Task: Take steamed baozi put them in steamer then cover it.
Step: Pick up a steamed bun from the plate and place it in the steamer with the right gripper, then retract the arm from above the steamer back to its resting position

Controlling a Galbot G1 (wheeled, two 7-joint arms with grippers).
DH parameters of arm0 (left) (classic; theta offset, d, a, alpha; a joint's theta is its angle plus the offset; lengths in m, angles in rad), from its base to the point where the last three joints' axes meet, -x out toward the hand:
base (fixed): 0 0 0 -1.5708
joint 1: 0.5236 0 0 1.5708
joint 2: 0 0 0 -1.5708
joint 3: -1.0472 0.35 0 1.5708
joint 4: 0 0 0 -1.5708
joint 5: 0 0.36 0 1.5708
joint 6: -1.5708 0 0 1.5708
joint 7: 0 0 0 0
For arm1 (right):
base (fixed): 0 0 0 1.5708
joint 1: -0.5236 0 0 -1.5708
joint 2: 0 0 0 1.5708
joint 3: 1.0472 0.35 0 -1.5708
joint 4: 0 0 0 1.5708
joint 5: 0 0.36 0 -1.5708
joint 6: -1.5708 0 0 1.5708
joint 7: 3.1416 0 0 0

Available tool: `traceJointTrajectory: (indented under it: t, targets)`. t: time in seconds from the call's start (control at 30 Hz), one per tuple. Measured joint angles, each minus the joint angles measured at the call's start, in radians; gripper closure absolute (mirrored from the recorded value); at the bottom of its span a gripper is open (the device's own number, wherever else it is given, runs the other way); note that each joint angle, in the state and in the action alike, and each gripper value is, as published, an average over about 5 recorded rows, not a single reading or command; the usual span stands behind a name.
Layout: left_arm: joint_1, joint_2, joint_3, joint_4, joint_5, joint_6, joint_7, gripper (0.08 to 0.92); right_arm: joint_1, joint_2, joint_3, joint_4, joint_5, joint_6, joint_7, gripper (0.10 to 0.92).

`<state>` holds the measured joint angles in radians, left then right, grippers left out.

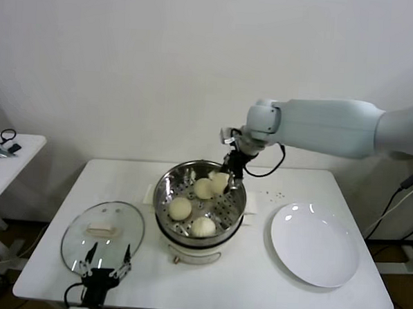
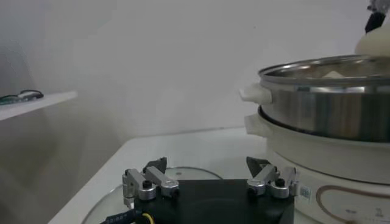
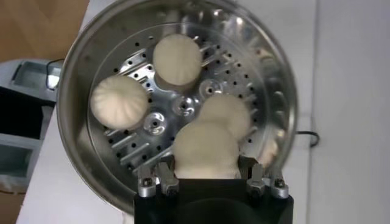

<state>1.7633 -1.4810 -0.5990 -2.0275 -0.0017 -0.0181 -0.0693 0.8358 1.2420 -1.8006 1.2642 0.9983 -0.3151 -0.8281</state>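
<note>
The steamer [image 1: 165, 183] is a shiny steel pot on a white base at the table's middle. Three steamed baozi lie on its perforated tray [image 3: 131, 143]: one [image 3: 177, 59], a second [image 3: 119, 101], a third [image 3: 226, 114]. My right gripper [image 3: 207, 165] hangs over the pot's far right side, shut on another baozi [image 3: 205, 149], its fingers pressed on both sides of it. In the head view this held bun [image 1: 219, 181] sits just inside the rim. My left gripper [image 1: 104, 265] waits open at the table's front left, by the glass lid [image 1: 103, 229].
An empty flat white plate [image 1: 315, 244] lies at the right of the table. The clear lid with its cream handle lies flat to the left of the pot. A small side table [image 1: 5, 154] stands at the far left. A black cable runs behind the steamer.
</note>
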Motion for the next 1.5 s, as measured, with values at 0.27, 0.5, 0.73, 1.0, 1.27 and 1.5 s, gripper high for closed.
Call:
traceJointTrajectory:
  t: [0.27,0.5,0.73,1.0,1.27,1.5]
  targets:
    - [-0.008,0.0,-0.002,0.004,-0.003,0.0,0.0,0.177,-0.026,0.011,-0.026,0.022,0.001,-0.013,0.017,0.355]
    - [-0.01,0.0,0.001,0.006,-0.002,0.001,0.0,0.177,-0.031,0.017,-0.037,0.026,-0.003,-0.018,0.019,0.355]
    - [-0.01,-0.001,0.003,0.006,0.0,0.001,0.0,0.177,-0.031,0.017,-0.05,0.03,-0.009,-0.022,0.018,0.355]
    - [-0.009,-0.001,0.003,0.008,0.001,0.001,0.0,0.177,-0.033,0.015,-0.047,0.027,-0.005,-0.034,0.022,0.219]
    - [-0.01,-0.001,0.002,0.008,0.001,0.001,-0.001,0.177,-0.021,-0.001,-0.031,0.029,-0.004,-0.032,0.008,0.203]
    - [-0.008,0.002,0.002,0.006,0.004,0.001,-0.001,0.177,-0.003,-0.043,-0.001,0.029,0.011,-0.011,0.002,0.203]
